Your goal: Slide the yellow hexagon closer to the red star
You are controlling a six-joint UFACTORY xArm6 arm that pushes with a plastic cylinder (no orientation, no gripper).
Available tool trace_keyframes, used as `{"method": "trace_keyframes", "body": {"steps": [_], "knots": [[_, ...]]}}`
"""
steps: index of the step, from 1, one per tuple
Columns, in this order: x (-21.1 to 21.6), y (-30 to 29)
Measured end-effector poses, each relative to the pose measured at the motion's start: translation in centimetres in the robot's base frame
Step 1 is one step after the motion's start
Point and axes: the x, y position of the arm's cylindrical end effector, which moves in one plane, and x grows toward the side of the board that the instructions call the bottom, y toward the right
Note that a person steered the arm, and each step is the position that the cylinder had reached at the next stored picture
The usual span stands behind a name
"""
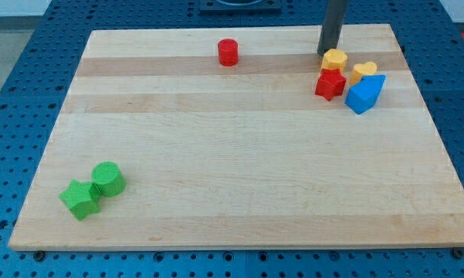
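Where my tip (326, 52) ends, yellow hexagon (335, 59) touching red star (330, 84)

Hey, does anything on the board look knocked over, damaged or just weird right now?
Nothing stands out. Every block sits flat on the wooden board. The yellow hexagon already touches the red star, with my tip just at the hexagon's upper left. No damage shows.

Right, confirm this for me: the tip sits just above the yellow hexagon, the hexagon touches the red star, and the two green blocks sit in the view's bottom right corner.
One thing is wrong: the green blocks sit in the view's bottom left corner, not the right, as the camera view shows. The rest holds: my tip is just above the yellow hexagon, which touches the red star.
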Motion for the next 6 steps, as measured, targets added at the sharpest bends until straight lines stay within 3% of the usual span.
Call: {"method": "trace_keyframes", "body": {"steps": [3, 6], "knots": [[1.4, 0.0], [-3.4, -5.9]]}}
